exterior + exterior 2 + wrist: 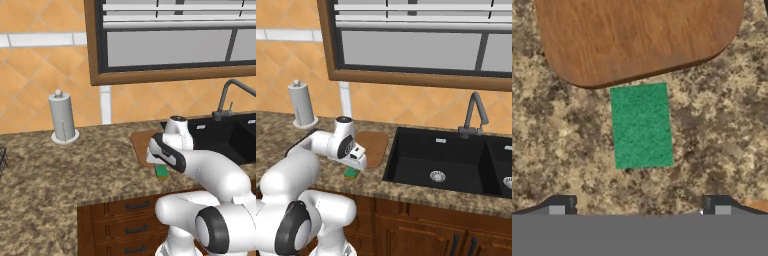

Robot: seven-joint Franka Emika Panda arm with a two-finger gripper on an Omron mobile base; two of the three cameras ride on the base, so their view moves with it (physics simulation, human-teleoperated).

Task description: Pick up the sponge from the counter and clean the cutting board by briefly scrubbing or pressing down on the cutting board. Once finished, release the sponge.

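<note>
The green sponge lies flat on the speckled granite counter, just off the near edge of the reddish-brown cutting board. My gripper hangs straight above the sponge, open, with nothing between its fingertips. From the left base view the sponge peeks out under the hand, with the cutting board behind it. In the right base view my gripper hovers over the sponge, near the counter's front edge, and the cutting board lies just beyond.
A black sink with a grey faucet lies right of the board. A paper towel holder stands at the back left by the tiled wall. Dark drawers run under the counter. A dark wire object shows at the far left.
</note>
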